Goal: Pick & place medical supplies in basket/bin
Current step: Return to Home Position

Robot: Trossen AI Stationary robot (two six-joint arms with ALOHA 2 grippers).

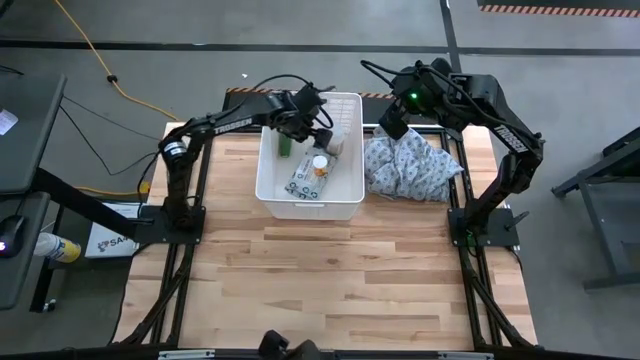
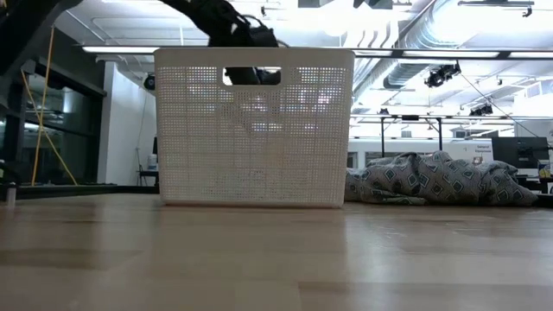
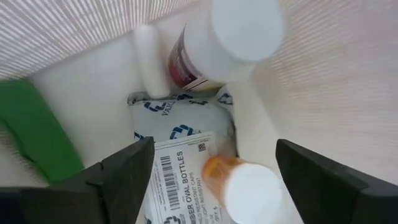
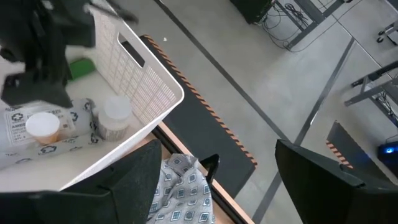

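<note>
The bin held the packet, green cylinder, white bottles and small tube. The left gripper hung over them, fingers apart, empty. The right gripper, also spread, was above the cloth beside the bin. The table lay bare in front.

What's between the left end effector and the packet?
Mostly nothing: the left end effector hangs open over the bin, with the packet partly covered between its fingers. An orange bottle lies over part of the packet near one finger and could foul a grasp. Right end effector waits by the cloth.
</note>
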